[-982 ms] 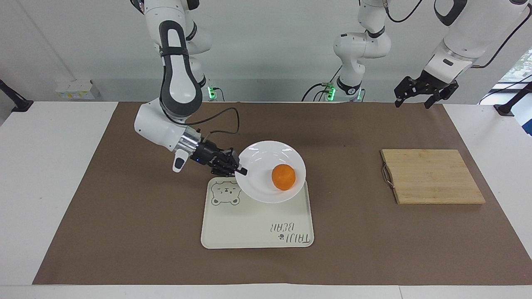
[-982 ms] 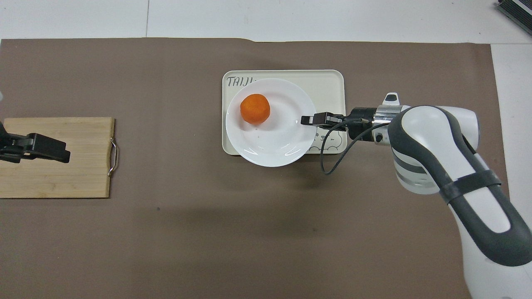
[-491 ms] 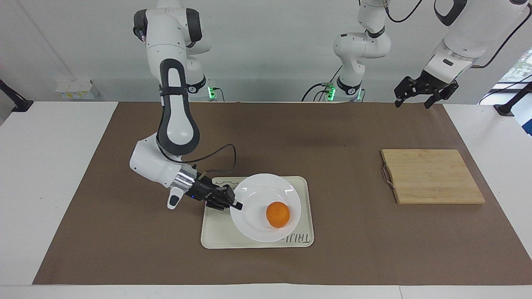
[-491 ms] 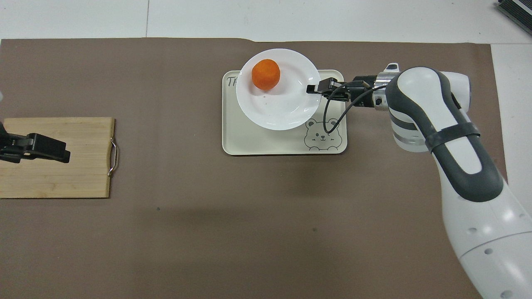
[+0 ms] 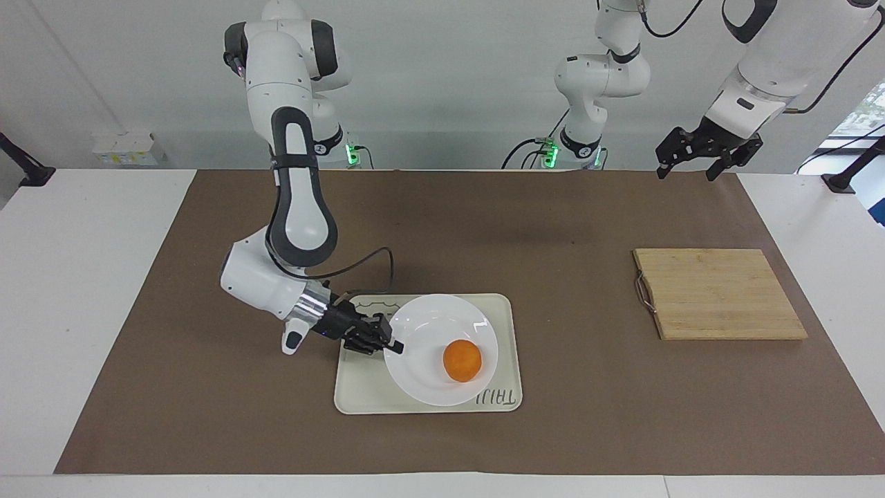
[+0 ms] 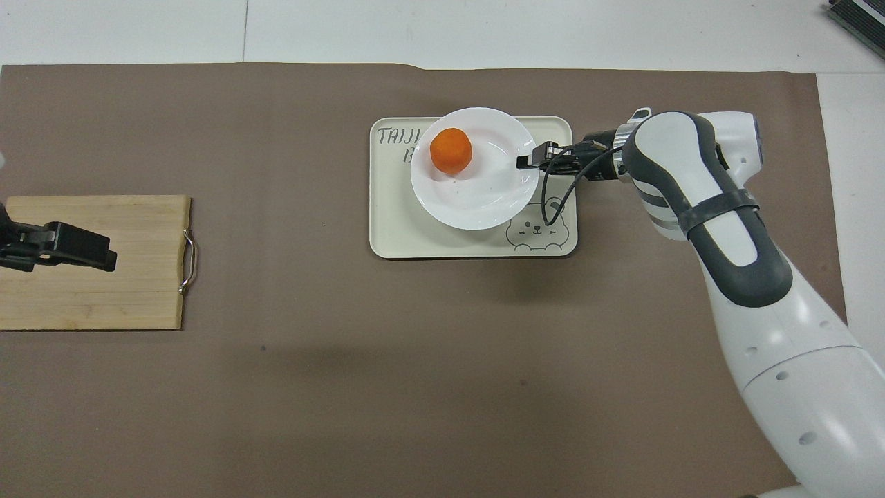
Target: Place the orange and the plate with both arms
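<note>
Plate [image 5: 432, 328], white, is seen low in the centre of the facing view on the cream tray [image 5: 359, 394], with the orange [image 5: 462, 360] lying in it. Its rim is pinched by the right gripper [image 5: 395, 345]. Left gripper [image 5: 697, 158], jaws spread and empty, is held at upper right, above the brown mat's edge and the wooden board [image 5: 719, 294].
</note>
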